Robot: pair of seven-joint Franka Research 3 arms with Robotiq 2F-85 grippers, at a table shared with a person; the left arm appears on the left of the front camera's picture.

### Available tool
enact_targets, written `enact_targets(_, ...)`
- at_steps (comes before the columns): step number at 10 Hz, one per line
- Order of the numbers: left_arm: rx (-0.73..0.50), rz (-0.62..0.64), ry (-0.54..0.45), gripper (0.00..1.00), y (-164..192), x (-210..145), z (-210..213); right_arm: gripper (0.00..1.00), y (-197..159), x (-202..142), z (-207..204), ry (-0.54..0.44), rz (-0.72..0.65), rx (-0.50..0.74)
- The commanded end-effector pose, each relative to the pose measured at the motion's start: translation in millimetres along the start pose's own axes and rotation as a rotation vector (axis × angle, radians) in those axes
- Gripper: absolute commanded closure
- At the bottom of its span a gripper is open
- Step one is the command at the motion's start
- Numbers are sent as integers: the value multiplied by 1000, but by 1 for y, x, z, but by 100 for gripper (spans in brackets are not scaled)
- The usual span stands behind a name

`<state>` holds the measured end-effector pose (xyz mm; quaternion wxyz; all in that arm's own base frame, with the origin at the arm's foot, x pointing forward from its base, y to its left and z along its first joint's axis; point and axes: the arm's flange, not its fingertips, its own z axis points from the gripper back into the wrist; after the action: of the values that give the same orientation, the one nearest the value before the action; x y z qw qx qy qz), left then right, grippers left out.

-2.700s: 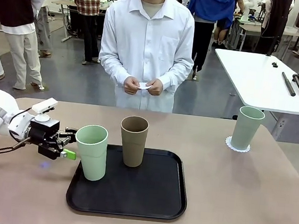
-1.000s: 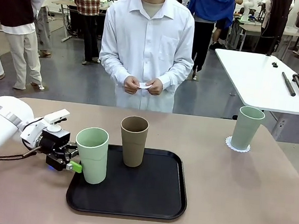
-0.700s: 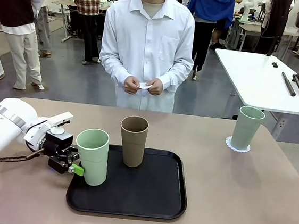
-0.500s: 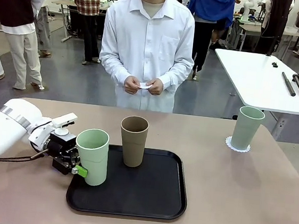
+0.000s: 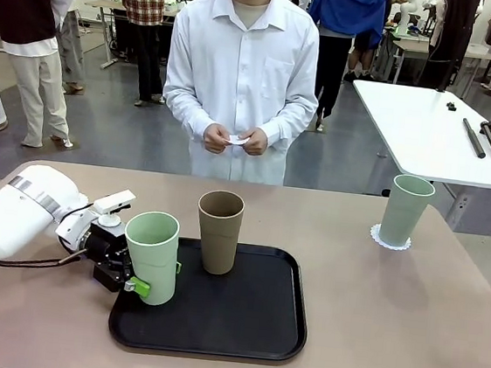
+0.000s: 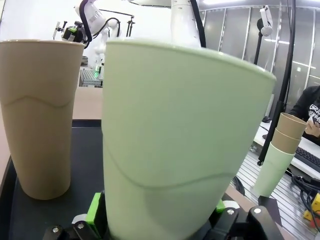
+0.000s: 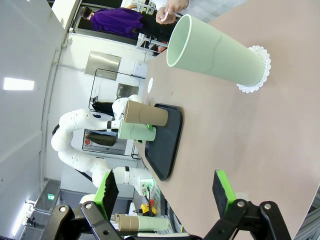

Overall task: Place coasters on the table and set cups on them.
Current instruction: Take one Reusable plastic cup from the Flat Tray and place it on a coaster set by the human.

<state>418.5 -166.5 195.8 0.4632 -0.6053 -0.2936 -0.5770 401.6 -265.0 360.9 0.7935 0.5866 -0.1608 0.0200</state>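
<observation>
A pale mint green cup (image 5: 151,256) stands at the left end of the black tray (image 5: 239,328), and my left gripper (image 5: 155,278) is shut on its lower part. In the left wrist view that cup (image 6: 180,145) rises between the green pads (image 6: 93,211). A tan cup (image 5: 218,231) stands upright on the tray just behind it. Another mint cup (image 5: 405,210) rests on a lacy white coaster (image 5: 390,241) at the table's far right. The person's hands hold a white coaster (image 5: 237,139). My right gripper (image 7: 165,195) is open above the table (image 7: 240,150), with nothing between its fingers.
The tray lies in the middle of the beige table (image 5: 389,322), with bare tabletop to its right and behind it. A white table (image 5: 426,133) with black tools (image 5: 483,139) stands at the back right. The person stands close to the far edge.
My left gripper has slid right along the table to the mint cup on the tray and shut around it. That cup has shifted slightly toward the near edge; the other cups and the person's hands have stayed put.
</observation>
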Motion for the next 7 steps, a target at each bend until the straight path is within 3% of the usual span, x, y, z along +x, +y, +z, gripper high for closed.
enact_targets(1, 8, -50, -2, 59, -2, 4, 1, 0, 1, 1, 1, 0, -15, -4)
enact_targets(2, 9, -51, -4, 59, -3, 5, 1, 0, 1, 1, 1, 0, -15, -4)
enact_targets(3, 13, -51, 5, 100, -4, 6, 2, 0, 1, 1, 1, 0, -15, -4)
enact_targets(4, 23, -54, 13, 64, -7, 11, 5, 0, 1, 1, 1, 0, -15, -4)
enact_targets(5, 21, -57, 38, 100, -11, 17, 6, 0, 1, 1, 1, 0, -15, -4)
enact_targets(6, 29, -57, 66, 29, -20, 29, 5, 0, 1, 1, 1, 0, -15, -4)
enact_targets(7, 72, -42, 50, 29, -33, 54, 9, 0, 1, 1, 1, 0, -15, -4)
